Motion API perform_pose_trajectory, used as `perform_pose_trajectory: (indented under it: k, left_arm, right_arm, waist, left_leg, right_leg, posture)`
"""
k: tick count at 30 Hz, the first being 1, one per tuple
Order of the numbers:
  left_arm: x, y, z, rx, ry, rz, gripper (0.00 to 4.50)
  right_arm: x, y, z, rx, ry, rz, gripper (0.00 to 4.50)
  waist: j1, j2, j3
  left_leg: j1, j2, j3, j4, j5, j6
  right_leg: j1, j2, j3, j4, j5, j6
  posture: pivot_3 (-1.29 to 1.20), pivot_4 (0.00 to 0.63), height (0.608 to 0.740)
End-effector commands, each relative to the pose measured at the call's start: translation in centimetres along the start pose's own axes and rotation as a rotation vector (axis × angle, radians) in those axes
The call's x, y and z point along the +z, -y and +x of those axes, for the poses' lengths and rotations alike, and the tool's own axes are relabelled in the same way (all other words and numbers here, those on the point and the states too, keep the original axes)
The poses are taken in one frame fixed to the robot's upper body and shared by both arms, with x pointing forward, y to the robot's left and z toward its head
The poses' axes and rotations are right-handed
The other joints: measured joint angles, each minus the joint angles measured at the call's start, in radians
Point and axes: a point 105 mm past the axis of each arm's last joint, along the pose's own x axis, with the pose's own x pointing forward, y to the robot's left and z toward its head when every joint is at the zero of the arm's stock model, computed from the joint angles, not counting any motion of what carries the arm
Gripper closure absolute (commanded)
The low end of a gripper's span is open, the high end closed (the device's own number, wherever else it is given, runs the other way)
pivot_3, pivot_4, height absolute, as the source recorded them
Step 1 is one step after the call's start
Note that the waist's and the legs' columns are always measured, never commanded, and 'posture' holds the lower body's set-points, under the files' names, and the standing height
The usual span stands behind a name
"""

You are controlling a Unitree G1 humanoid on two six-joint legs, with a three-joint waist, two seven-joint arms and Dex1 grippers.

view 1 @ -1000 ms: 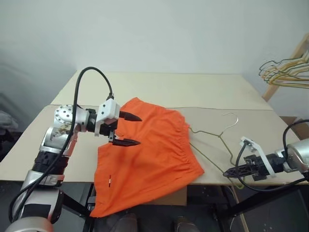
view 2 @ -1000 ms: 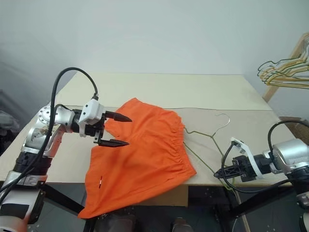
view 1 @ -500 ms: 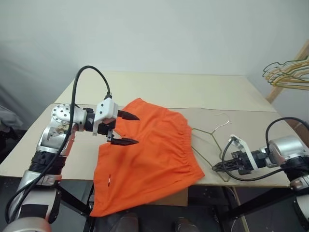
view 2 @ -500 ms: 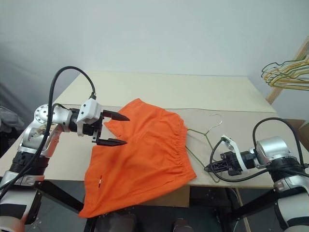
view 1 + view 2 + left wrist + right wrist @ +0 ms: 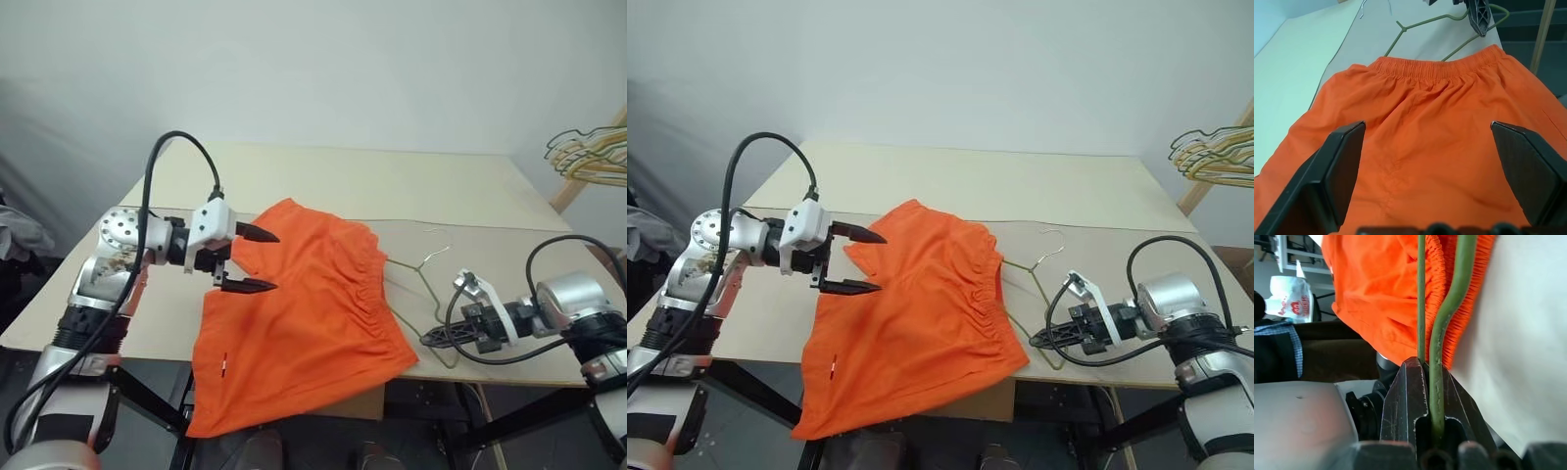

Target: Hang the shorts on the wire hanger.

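Note:
The orange shorts point(image 5: 313, 313) lie on the table with one leg hanging over its front edge. Their gathered waistband point(image 5: 1440, 68) faces the wire hanger point(image 5: 1420, 22). My left gripper point(image 5: 275, 260) hovers open well above the shorts' far left part, with nothing between its fingers. The thin olive wire hanger point(image 5: 1031, 262) lies flat to the right of the waistband. My right gripper point(image 5: 1043, 338) is shut on the hanger's lower wire point(image 5: 1439, 333) near the table's front edge, and it points left toward the shorts.
The beige table point(image 5: 343, 181) stretches bare behind the shorts. A bunch of yellow and green hangers point(image 5: 588, 152) hangs on a wooden rack point(image 5: 566, 191) at the far right. A grey cloth point(image 5: 20, 235) lies off the table's left side.
My right gripper has moved left toward the shorts, dragging the wire hanger with it. The left gripper has kept still and open. The camera has turned a little to the left.

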Motion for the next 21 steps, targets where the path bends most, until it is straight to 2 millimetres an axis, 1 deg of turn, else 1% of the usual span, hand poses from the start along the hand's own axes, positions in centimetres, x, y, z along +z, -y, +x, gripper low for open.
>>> perform_pose_trajectory:
  k: [1,5,8,13,15,18,21]
  left_arm:
    - [0.8,-0.3,-0.2,0.021,0.008,0.052,0.06]
    - [1.0,-0.6,-0.1,0.027,0.011,0.059,0.06]
    - [1.0,-0.8,-0.3,0.04,0.008,0.061,0.06]
    - [0.9,-1.3,-0.6,0.055,0.0,0.066,0.06]
    - [1.1,-1.8,-0.6,0.061,0.0,0.082,0.06]
    - [1.7,-3.0,-0.4,0.068,0.001,0.117,0.06]
    - [2.6,-4.7,-0.4,0.084,-0.003,0.175,0.06]
  right_arm:
    - [2.0,-0.7,-0.1,0.022,0.053,-0.047,4.5]
    - [4.2,0.2,0.5,-0.063,0.128,-0.069,4.5]
    - [5.0,0.0,-0.8,-0.128,0.165,-0.137,4.5]
    - [5.4,-2.4,-3.7,-0.237,0.158,-0.319,4.5]
    - [6.0,-3.3,-4.7,-0.329,0.156,-0.399,4.5]
    - [6.8,-4.9,-5.3,-0.44,0.128,-0.541,4.5]
    - [7.7,-6.5,-4.8,-0.546,0.075,-0.682,4.5]
  waist:
    - [-0.002,0.0,0.0]
    - [-0.007,0.0,0.0]
    - [-0.001,0.0,0.0]
    - [0.018,0.001,0.0]
    - [0.018,0.001,0.0]
    - [0.016,0.001,0.0]
    - [0.011,0.001,0.0]
  left_leg:
    - [0.0,0.0,0.0,0.0,0.0,0.0]
    - [0.001,0.001,0.0,0.0,0.0,0.0]
    - [0.0,0.001,0.0,0.0,0.0,0.0]
    - [-0.006,0.0,0.0,0.0,0.0,-0.001]
    - [-0.007,0.001,0.0,-0.001,-0.001,-0.001]
    - [-0.008,0.001,0.0,-0.001,-0.001,-0.001]
    - [-0.012,0.001,0.001,0.0,0.0,-0.002]
  right_leg:
    - [0.0,0.0,0.0,0.0,0.0,0.0]
    - [0.0,0.002,0.0,0.001,0.001,-0.001]
    - [-0.001,0.001,0.0,0.001,0.001,-0.001]
    - [-0.006,0.0,0.0,0.0,0.004,0.004]
    - [-0.007,0.0,-0.001,0.0,0.004,0.003]
    - [-0.009,0.0,-0.001,0.0,0.003,0.003]
    - [-0.015,0.001,-0.001,0.001,0.002,0.0]
  posture:
    - [0.27,0.0,0.74]
    - [0.27,0.0,0.74]
    - [0.27,0.0,0.74]
    - [0.23,0.0,0.74]
    - [0.22,0.0,0.74]
    - [0.19,0.0,0.74]
    - [0.17,0.0,0.74]
